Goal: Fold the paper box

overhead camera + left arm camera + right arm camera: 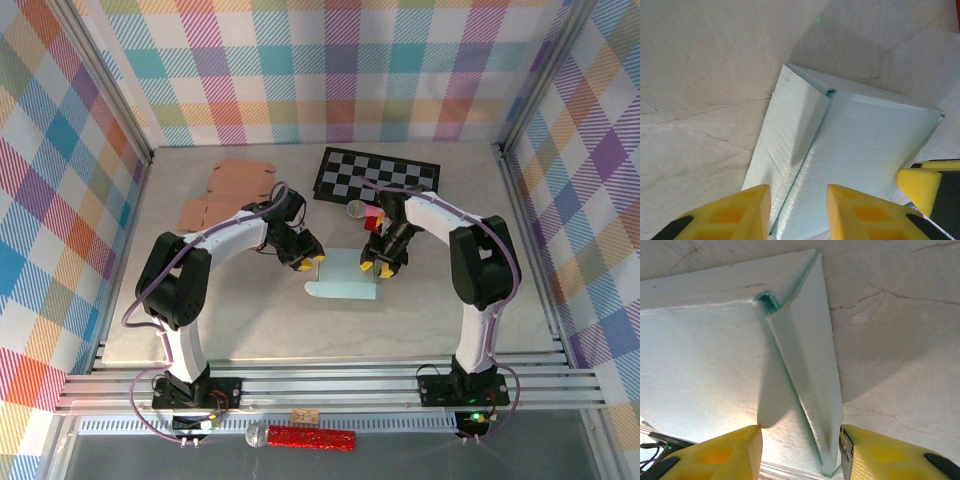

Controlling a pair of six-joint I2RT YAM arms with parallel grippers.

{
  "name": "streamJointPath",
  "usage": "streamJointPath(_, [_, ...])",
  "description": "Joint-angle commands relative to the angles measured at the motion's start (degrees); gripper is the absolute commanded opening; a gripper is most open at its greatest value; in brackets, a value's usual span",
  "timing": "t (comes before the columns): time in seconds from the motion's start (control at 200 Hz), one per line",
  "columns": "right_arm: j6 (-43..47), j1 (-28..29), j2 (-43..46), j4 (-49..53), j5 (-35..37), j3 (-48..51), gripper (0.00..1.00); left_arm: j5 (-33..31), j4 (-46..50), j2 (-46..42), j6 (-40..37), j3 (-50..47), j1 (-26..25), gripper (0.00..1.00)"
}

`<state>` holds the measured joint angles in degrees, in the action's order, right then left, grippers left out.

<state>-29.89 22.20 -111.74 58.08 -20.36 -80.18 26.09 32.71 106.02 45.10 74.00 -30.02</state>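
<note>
At the back left of the pale, marble-patterned surface [250,330] we see a flat brown cardboard cut-out [235,190] lying well apart from the work. Moving right, the left hand [309,261] hangs over the left edge of the pale blue paper box [345,285], which lies mostly flat near the middle of the surface, between the two arms. From the left wrist, the left hand [799,200] has its yellow fingers [740,210] standing apart above a crease in the box [870,145], pinching nothing, while a narrow side flap [807,125] stands raised ahead of them. At that picture's right edge we see one yellow finger [917,186] of the other arm. Further right, the right hand [376,268] sits over the box's right edge. From the right wrist, the right hand [800,432] is also parted, its fingers astride a raised, tilted flap [807,370] of the box [700,365]; the flap's near end runs close to one finger, though we cannot tell whether they touch. Just behind this hand lies a small red object [374,222], and behind that a black-and-white checkered mat [378,178].
</note>
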Motion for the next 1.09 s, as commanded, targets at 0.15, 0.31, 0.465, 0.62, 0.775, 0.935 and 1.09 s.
streamJointPath(0.15, [0.9,0.0,-0.9,-0.3,0.0,0.9,0.42,1.9,-2.1,1.3,-1.0,-0.7,-0.3,0.26])
streamJointPath(0.31, [1.2,0.1,-0.7,-1.4,-1.6,1.2,0.40,1.7,-2.0,1.3,-1.9,-1.5,-0.3,0.26])
streamJointPath(0.465, [2.0,0.0,-0.1,-2.0,-2.5,1.3,0.40,1.0,-2.0,1.3,-2.7,-2.2,-0.3,0.27])
streamJointPath(0.62, [2.9,-0.4,1.0,-2.7,-3.3,1.7,0.42,0.6,-1.9,0.6,-4.0,-2.4,-0.3,0.29])
streamJointPath(0.775, [3.3,-2.1,2.5,-4.9,-5.4,3.2,0.49,1.4,-3.8,1.2,-3.9,-3.5,-0.3,0.27])
streamJointPath(0.935, [4.8,-4.3,4.4,-8.8,-8.2,5.7,0.66,1.0,-5.1,1.2,-3.9,-4.5,-0.3,0.24])
streamJointPath(1.09, [5.5,-5.8,4.2,-14.0,-12.1,8.6,0.75,0.6,-6.7,1.1,-3.9,-5.6,-0.3,0.18])
